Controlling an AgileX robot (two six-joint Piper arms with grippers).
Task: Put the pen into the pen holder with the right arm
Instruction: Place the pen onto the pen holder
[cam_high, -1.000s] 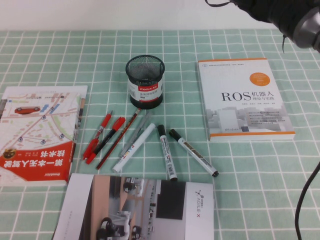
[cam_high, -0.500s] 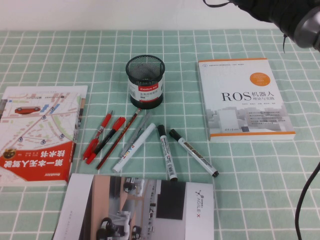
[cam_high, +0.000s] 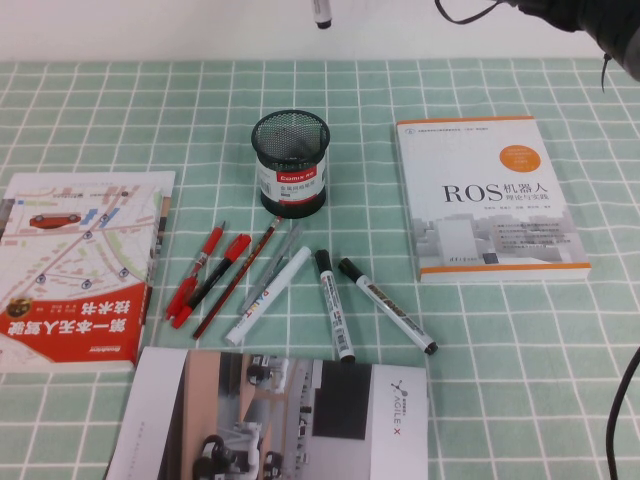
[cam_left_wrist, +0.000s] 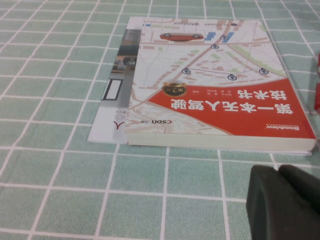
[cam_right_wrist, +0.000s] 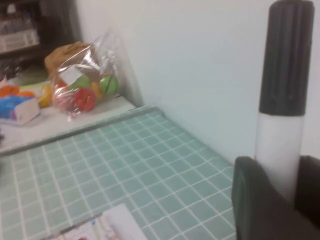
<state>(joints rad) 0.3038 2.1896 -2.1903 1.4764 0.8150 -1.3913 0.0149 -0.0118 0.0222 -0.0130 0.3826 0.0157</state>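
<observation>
While the right arm (cam_high: 590, 25) sits high at the far right edge of the high view, the right gripper (cam_right_wrist: 280, 200) pinches the pen (cam_right_wrist: 281, 100) by its white barrel, black cap pointing away from the fingers. The pen's tip (cam_high: 321, 12) shows at the top of the high view, above and beyond the pen holder (cam_high: 290, 162), which stands upright on the green checked cloth (cam_high: 500, 380). Two similar markers (cam_high: 334, 318) lie near the red pens (cam_high: 205, 275). Left gripper (cam_left_wrist: 285, 205) hovers beside the map book (cam_left_wrist: 215, 95); whether its fingers are spread or closed cannot be told.
</observation>
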